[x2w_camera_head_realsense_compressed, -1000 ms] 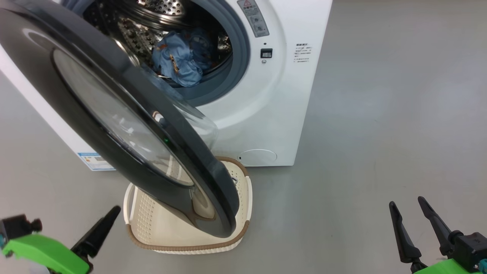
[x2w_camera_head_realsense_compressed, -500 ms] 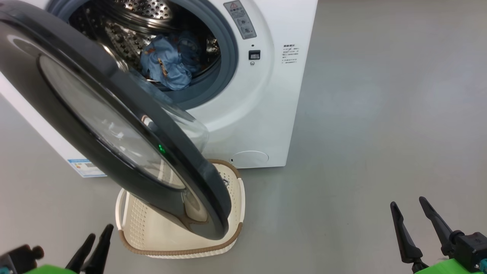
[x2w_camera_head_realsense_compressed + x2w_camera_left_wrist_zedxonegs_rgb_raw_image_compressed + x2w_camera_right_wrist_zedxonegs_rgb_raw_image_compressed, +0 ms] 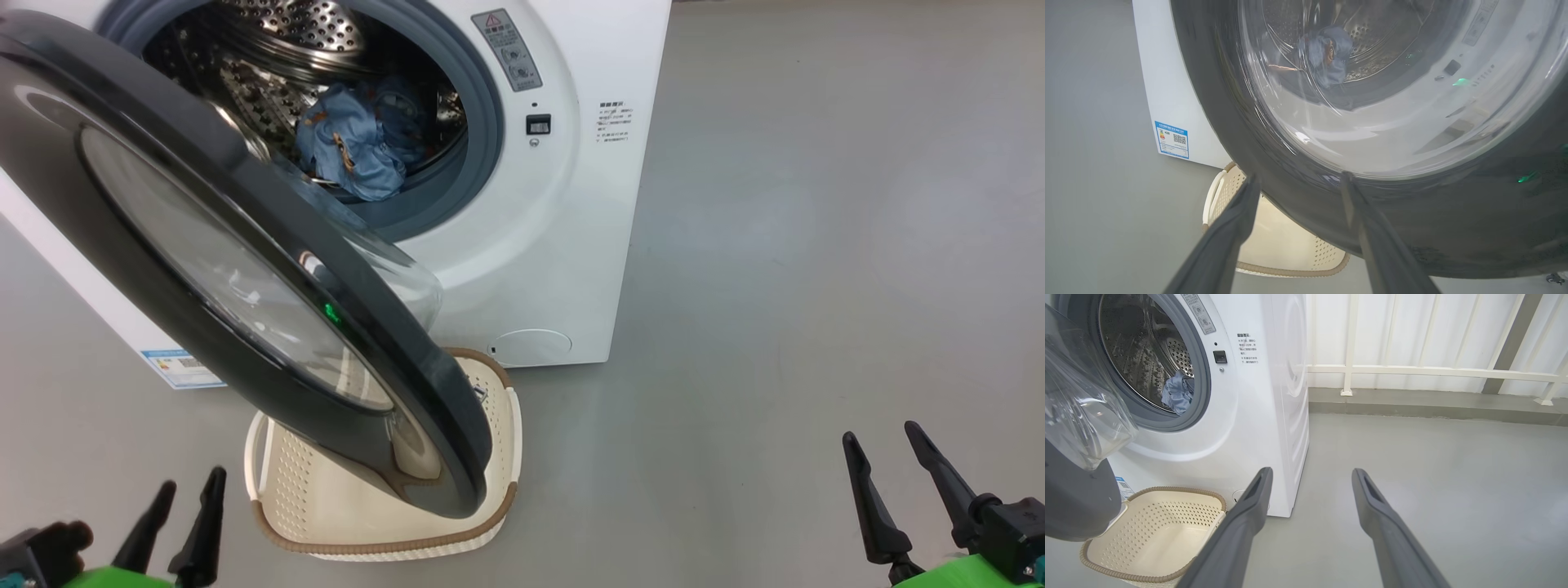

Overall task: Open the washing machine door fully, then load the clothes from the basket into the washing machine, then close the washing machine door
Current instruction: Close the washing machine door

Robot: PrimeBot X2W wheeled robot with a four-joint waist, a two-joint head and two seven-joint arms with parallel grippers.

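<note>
Loading looks done: the clothes (image 3: 351, 151) lie inside the washing machine (image 3: 563, 245), and the basket (image 3: 392, 543) sits empty beneath the open washing machine door (image 3: 392, 359). The left gripper (image 3: 190, 483) faces the door's outer rim, jaws apart and empty. The right gripper (image 3: 880, 433) hangs clear, jaws apart. The likely next move is a steady push to latch the door.

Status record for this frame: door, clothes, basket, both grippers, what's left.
door: washing machine door open, swung out over the basket
clothes: clothes bundled inside the washing machine
basket: on the floor in front of the machine; no garment seen in its visible part
left gripper: left gripper open, holding nothing, fingers pointed at the door's black rim
right gripper: right gripper open, holding nothing, apart from the machine
left to do: close the door
</note>
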